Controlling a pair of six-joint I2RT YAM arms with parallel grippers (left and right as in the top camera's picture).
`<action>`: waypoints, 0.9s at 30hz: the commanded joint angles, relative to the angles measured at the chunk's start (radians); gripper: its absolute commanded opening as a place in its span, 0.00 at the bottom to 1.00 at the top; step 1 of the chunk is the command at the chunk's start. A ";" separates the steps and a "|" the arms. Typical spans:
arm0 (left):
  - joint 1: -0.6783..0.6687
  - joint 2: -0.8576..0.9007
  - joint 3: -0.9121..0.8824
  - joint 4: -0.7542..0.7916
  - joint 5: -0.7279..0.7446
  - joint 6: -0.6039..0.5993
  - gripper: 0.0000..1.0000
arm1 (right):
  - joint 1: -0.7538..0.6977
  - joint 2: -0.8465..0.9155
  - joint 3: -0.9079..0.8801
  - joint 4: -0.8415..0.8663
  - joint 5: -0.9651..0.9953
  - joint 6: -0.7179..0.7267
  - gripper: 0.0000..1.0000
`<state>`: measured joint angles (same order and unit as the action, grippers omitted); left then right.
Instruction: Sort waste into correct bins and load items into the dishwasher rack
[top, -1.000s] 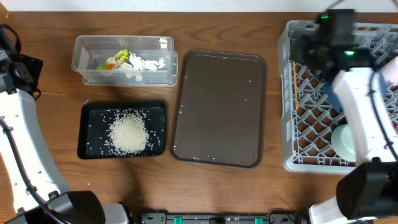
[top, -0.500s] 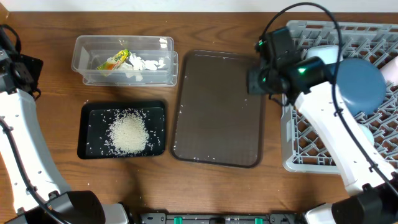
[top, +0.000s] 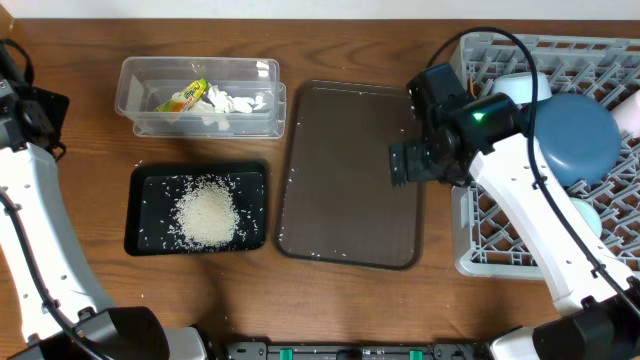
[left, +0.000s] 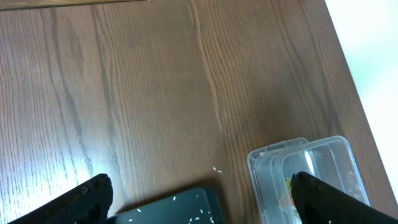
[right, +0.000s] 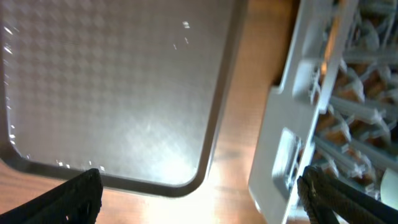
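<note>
The grey dishwasher rack (top: 466, 262) fills the right side. In it lie a dark blue plate (top: 577, 135), a light blue bowl (top: 588, 216) and a pale bowl (top: 514, 87). My right gripper (top: 400, 163) hangs open and holds nothing, over the gap between the brown tray's right edge and the rack's left wall (right: 283, 155); its jaws (right: 202, 199) stand wide. The clear container (top: 200, 75) holds a yellow-green wrapper (top: 183, 97) and white tissue (top: 232, 103). Rice (top: 207, 215) is piled in the black tray (top: 150, 180). My left gripper (left: 202, 202) is open above the table near both bins.
A large brown serving tray (top: 352, 172) lies between the bins and the rack, with a few rice grains on it. A few grains are scattered on the wood round the black tray (left: 186, 205). The clear container's corner (left: 298, 162) shows beside my left gripper.
My right arm swung left out of the rack to the brown tray's right edge and its gripper opened. The dark blue plate now lies uncovered in the rack. The left arm stayed still.
</note>
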<state>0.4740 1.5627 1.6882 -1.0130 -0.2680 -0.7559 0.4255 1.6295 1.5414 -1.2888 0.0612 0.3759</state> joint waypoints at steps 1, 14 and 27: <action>0.002 0.000 -0.003 0.000 -0.006 -0.001 0.93 | -0.015 -0.014 0.000 -0.008 0.004 0.074 0.99; 0.002 0.000 -0.003 -0.001 -0.006 -0.001 0.93 | -0.161 -0.117 -0.002 0.058 -0.009 -0.016 0.99; 0.002 0.000 -0.003 -0.001 -0.006 -0.001 0.93 | -0.287 -0.595 -0.585 0.697 -0.110 -0.157 0.99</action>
<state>0.4740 1.5627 1.6882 -1.0130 -0.2676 -0.7559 0.1707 1.1122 1.0885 -0.6704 0.0074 0.2539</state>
